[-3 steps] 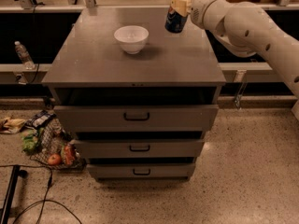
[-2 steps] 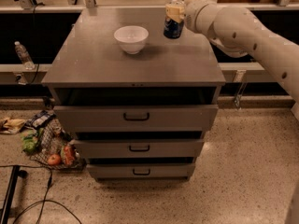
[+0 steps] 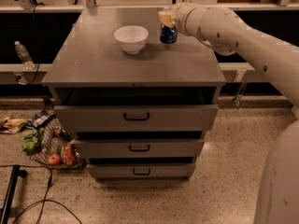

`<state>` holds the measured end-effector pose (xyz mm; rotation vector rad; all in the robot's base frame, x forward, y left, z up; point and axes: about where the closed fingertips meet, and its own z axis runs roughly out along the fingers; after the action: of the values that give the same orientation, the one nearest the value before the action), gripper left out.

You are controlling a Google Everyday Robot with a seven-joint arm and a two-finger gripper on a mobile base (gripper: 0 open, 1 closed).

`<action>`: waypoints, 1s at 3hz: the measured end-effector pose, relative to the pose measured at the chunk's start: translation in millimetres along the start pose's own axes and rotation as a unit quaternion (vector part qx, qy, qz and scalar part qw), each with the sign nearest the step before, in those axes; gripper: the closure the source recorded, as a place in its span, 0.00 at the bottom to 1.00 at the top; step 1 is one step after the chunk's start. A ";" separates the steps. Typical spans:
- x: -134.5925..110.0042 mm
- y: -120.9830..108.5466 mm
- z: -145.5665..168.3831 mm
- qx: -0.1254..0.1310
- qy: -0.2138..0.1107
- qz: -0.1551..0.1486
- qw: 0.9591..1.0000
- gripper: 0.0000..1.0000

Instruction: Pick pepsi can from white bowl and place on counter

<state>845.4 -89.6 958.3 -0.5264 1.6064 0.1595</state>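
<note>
While the gripper [image 3: 167,22] is hanging over the back of the counter [image 3: 117,64], its pale fingers [image 3: 163,17] are letting go of the top of the pepsi can [image 3: 168,34], so the can is sitting right under them. The can is standing up straight, just to the right of the white bowl [image 3: 131,38] and not touching it. Its bottom is down at the counter top, but I cannot tell if it is touching. The can is looking dark blue and round. The bowl is looking smooth, round and shiny. The counter is looking flat, grey and dull.
</note>
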 end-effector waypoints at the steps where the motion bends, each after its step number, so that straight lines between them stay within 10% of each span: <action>1: 5.2 7.4 13.2 -0.001 0.013 -0.022 1.000 0.51; 3: 10.0 13.2 23.0 -0.006 0.030 -0.041 0.999 0.05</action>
<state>860.4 -71.0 943.2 -0.6102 1.6408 0.0934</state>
